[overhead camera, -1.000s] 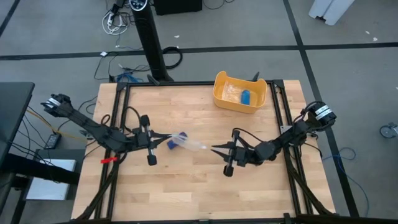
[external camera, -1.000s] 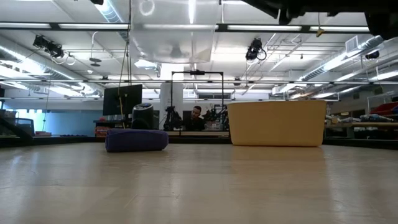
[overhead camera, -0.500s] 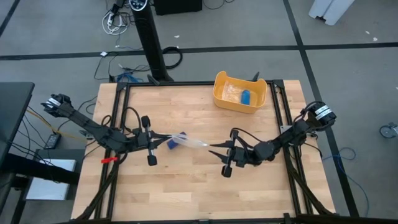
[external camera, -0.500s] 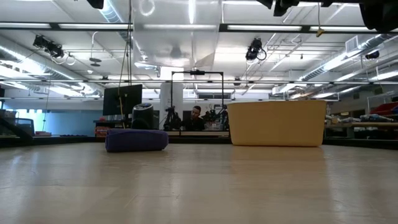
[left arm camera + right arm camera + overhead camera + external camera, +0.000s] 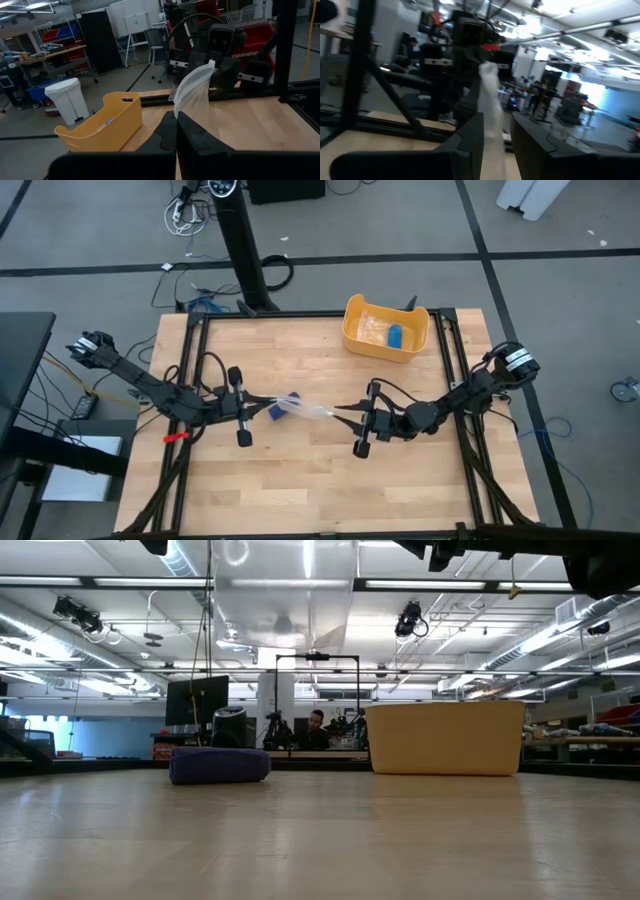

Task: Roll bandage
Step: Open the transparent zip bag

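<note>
Blue bandage [image 5: 274,411], soft and light, centre-left; left gripper [image 5: 262,404] clamped on clear wrapper [image 5: 312,412], right gripper [image 5: 340,414] fingers parted round its end; grasp wrapper edge.

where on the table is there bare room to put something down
Bare wood runs along the near edge of the wooden table, below both grippers, and left of the yellow plastic tub. The middle is crowded: left gripper and right gripper share a clear plastic wrapper above the dark-blue bandage.

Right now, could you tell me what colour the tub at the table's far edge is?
The tub is yellow, clearest in the high view.
</note>
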`<state>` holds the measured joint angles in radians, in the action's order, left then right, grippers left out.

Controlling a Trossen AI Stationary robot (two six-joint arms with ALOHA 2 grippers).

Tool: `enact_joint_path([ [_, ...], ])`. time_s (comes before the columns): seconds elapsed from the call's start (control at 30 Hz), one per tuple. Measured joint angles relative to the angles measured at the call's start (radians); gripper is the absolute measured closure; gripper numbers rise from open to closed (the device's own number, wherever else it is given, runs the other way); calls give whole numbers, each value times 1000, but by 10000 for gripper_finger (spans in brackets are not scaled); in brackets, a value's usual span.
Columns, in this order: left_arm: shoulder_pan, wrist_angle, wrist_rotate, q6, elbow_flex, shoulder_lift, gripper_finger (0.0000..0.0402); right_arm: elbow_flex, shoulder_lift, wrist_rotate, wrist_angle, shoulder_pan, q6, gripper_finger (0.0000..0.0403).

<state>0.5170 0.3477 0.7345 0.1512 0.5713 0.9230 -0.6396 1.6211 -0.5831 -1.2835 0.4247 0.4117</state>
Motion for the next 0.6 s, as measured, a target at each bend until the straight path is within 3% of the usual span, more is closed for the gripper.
enact_joint_path([
  [0.13,-11,5,-5,-6,0,10,401,-31,0,17,32,-2,6,339],
  [0.27,-20,34,-31,-6,0,40,401,-100,0,20,185,-16,13,394],
  [0.43,-38,104,-77,-2,0,112,401,-194,1,21,377,-46,-11,399],
  [0.6,-47,143,-96,-1,0,165,401,-218,1,42,404,-67,-12,400],
])
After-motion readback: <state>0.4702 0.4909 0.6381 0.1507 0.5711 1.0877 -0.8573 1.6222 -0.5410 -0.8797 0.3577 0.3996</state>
